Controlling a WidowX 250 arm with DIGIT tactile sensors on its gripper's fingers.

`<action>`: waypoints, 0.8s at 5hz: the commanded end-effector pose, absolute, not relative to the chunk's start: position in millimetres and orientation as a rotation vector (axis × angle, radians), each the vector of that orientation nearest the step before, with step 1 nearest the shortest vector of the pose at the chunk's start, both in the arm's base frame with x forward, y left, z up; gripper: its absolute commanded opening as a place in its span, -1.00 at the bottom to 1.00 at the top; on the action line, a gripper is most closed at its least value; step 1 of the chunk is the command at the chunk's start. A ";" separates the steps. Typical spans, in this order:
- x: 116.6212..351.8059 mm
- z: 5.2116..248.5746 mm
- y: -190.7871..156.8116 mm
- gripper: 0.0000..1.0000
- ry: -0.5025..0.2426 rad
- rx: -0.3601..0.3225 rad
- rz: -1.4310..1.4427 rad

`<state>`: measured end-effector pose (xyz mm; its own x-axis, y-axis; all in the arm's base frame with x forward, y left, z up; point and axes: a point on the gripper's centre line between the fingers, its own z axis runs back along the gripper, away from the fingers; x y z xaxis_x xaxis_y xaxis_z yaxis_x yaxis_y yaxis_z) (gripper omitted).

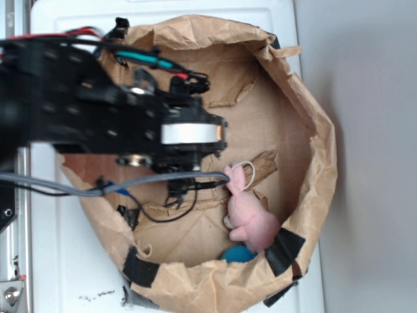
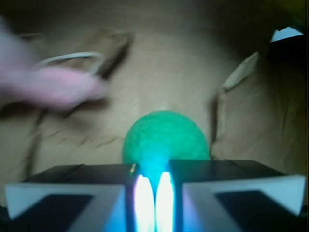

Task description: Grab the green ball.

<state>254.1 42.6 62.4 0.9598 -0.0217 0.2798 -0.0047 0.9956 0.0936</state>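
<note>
In the wrist view the green ball (image 2: pixel 165 137), mint green and finely textured, rests on the brown paper floor just past my gripper (image 2: pixel 154 178). The two fingers stand close together with only a thin bright slit between them and nothing in it. The ball is much wider than that slit and lies beyond the tips. In the exterior view the black arm (image 1: pixel 130 124) reaches into the paper bag and hides both the ball and the fingertips.
A pink plush bunny (image 1: pixel 249 218) lies at the lower right inside the brown paper bag (image 1: pixel 319 150), and shows blurred in the wrist view as the bunny (image 2: pixel 53 89). A small blue round object (image 1: pixel 237 253) sits below it. Bag walls rise all round.
</note>
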 end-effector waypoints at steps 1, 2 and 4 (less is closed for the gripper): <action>247.2 118.0 53.8 -1.00 -0.304 -0.048 0.002; 244.8 122.8 53.8 -1.00 -0.301 -0.061 0.002; 258.4 97.2 54.9 1.00 -0.291 0.032 0.007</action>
